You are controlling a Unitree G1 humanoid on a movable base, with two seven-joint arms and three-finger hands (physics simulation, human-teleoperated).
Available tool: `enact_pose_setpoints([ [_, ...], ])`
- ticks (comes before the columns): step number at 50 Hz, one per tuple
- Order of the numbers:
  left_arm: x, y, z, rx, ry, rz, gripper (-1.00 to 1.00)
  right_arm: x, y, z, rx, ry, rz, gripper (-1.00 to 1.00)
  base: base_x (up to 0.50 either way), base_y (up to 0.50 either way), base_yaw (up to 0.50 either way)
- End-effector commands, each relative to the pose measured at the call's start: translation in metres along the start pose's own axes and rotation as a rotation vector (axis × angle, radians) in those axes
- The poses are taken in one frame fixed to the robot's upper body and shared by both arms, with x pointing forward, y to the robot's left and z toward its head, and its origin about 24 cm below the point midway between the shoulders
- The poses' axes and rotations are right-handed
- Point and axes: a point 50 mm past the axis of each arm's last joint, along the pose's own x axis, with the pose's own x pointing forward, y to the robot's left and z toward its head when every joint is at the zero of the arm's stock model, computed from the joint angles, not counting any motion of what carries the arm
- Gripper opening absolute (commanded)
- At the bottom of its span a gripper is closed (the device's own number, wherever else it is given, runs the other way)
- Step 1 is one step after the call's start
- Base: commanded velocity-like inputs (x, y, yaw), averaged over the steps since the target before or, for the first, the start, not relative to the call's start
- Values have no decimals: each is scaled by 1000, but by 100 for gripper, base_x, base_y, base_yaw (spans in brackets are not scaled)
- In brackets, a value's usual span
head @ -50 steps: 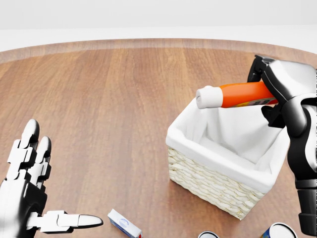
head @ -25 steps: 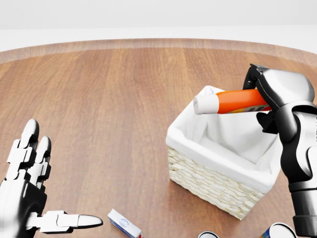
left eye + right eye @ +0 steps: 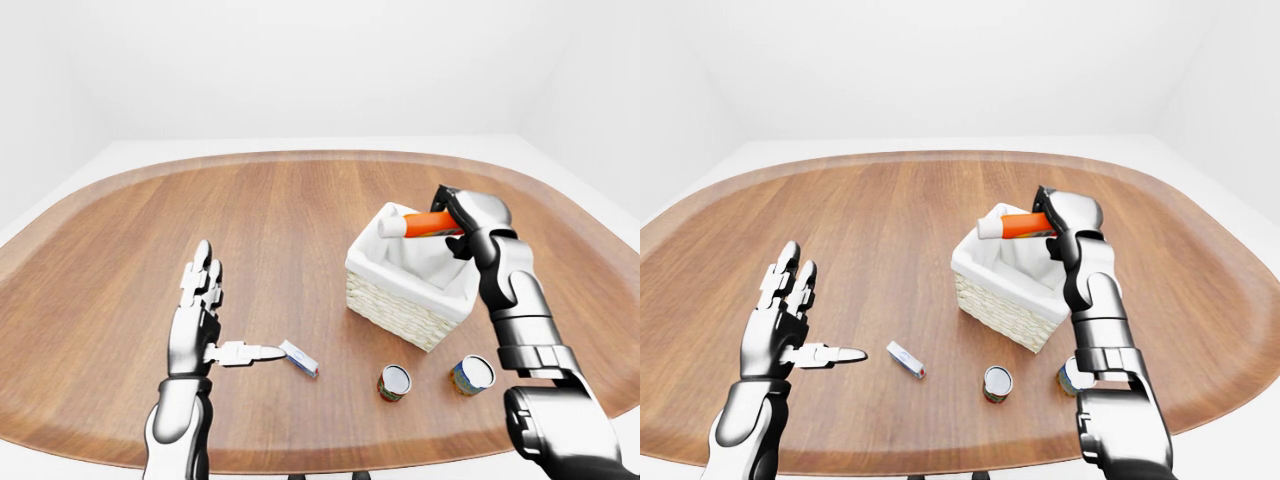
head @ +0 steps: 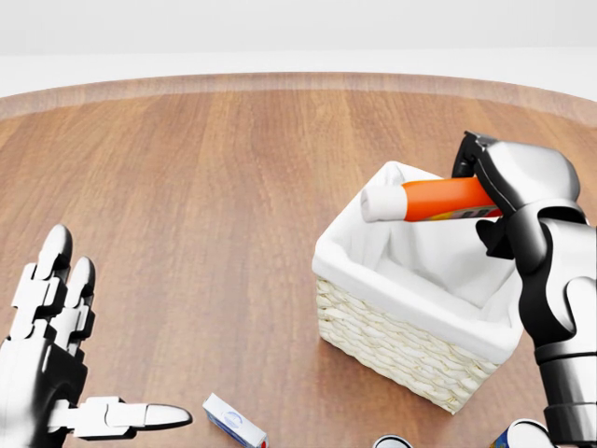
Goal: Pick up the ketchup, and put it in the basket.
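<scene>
Both arms are glossy silver-white shells broken by black joints. The left hand (image 4: 56, 373) has three white, segmented fingers with black seams and rounded tips. The right hand (image 4: 508, 182) shows a smooth silver casing over black knuckles and wrist.

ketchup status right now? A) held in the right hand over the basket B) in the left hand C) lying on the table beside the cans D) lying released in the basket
A: the right hand is closed on the ketchup, which lies sideways above the basket opening, cap end over the far rim; the left hand is open and empty.
</scene>
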Motion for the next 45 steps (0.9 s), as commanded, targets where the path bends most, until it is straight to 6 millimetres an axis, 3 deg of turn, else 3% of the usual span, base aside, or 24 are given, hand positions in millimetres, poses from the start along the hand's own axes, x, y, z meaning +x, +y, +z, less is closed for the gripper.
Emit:
enact_pose_setpoints([
  [1, 0, 0, 0, -2, 0, 1, 100, 1, -1, -1, -7, 9, -19, -100, 0, 0, 0],
  [20, -1, 0, 0, -3, 0, 0, 100, 1, 2, -2, -12, 12, -14, -100, 0, 0, 0],
  [33, 0, 2, -1, -4, 3, 4, 100, 6, 21, -2, 1, 29, 7, -100, 0, 0, 0],
  [45, 0, 0, 1, -3, -1, -2, 100, 4, 23, -3, 1, 32, 12, -100, 0, 0, 0],
])
